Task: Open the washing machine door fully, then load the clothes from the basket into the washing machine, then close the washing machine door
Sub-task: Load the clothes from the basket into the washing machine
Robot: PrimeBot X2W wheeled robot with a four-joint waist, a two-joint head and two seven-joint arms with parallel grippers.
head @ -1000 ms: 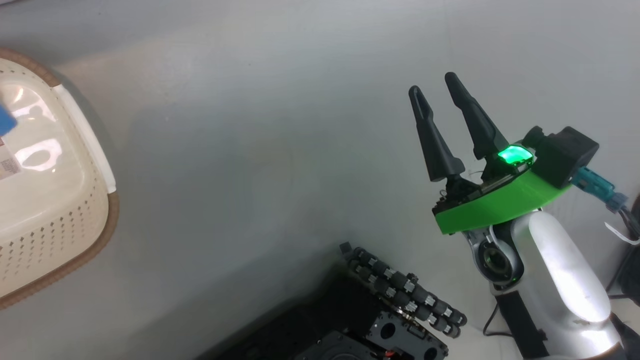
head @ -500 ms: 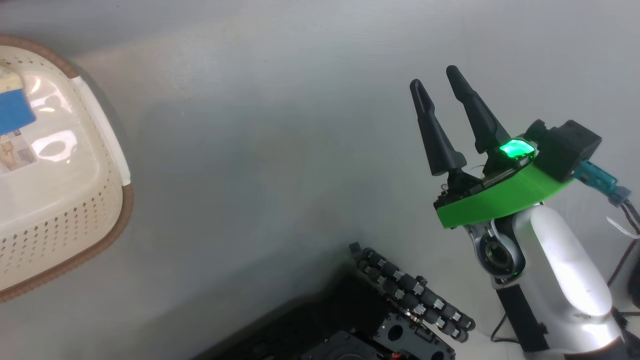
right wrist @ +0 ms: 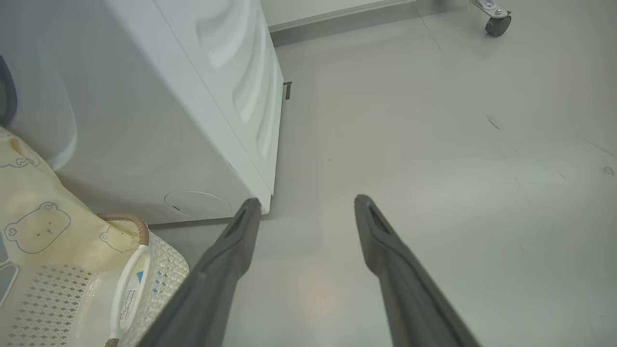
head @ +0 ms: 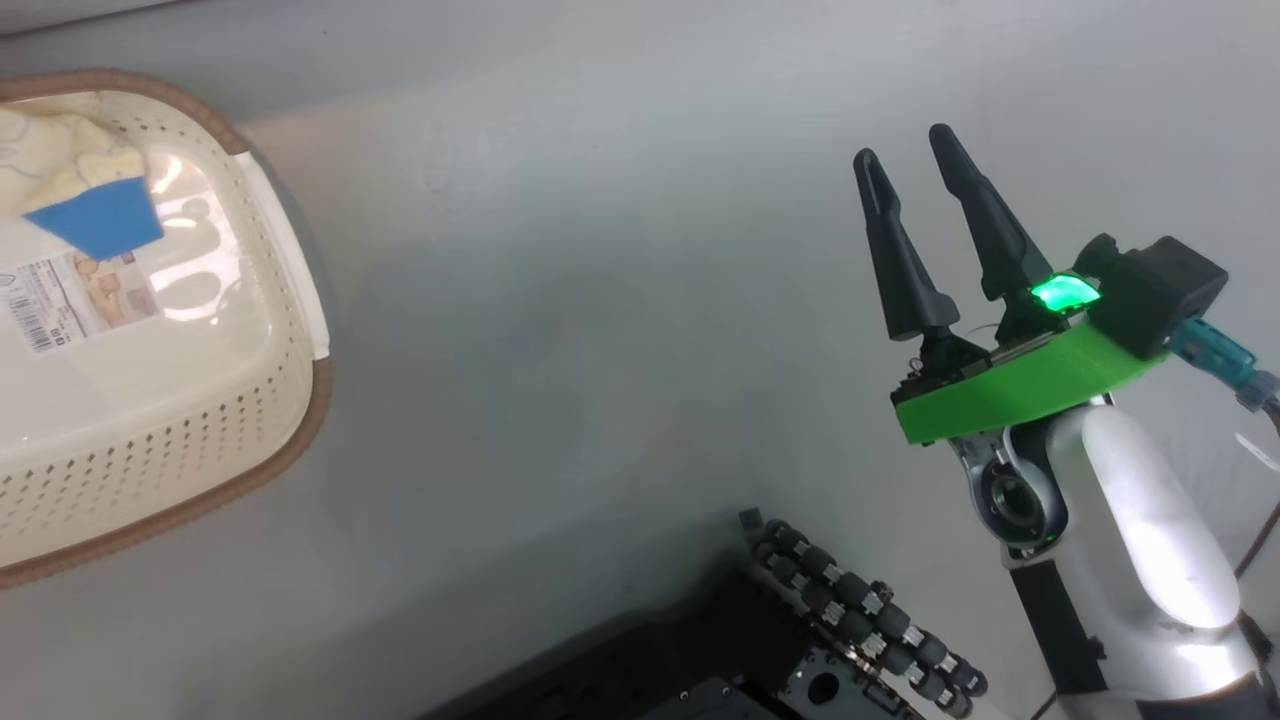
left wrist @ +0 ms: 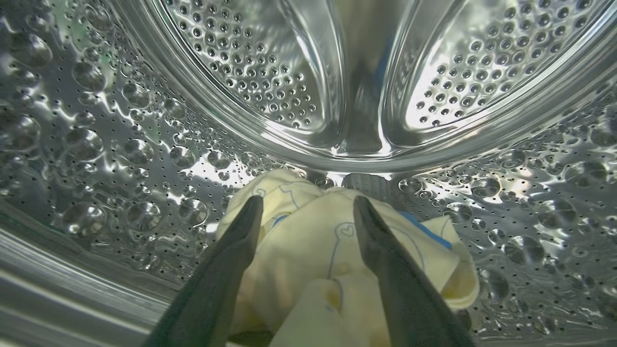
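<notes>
Left wrist view looks into the steel drum (left wrist: 241,72) of the washing machine (right wrist: 144,96). The drum wall is dimpled and pierced with small holes, and a smooth raised ridge runs up the back. A soft, crumpled bundle of the clothes (left wrist: 308,250), pale yellow with faint outlines and a blue edge, lies on the drum's bottom. The left tool (left wrist: 306,205) is released, its dark tapered fingers spread to either side of the bundle and hiding its lower part.

Head view has the right tool (head: 905,145) released too, empty above the grey floor (head: 600,300). The cream basket (head: 150,450) has a perforated wall and a brown rim and is cut off at the left edge. It holds more yellow fabric (head: 55,150) with a blue patch (head: 100,215) in its far corner. A sticker (head: 75,300) lies on its glossy bottom, the print too small to read.
</notes>
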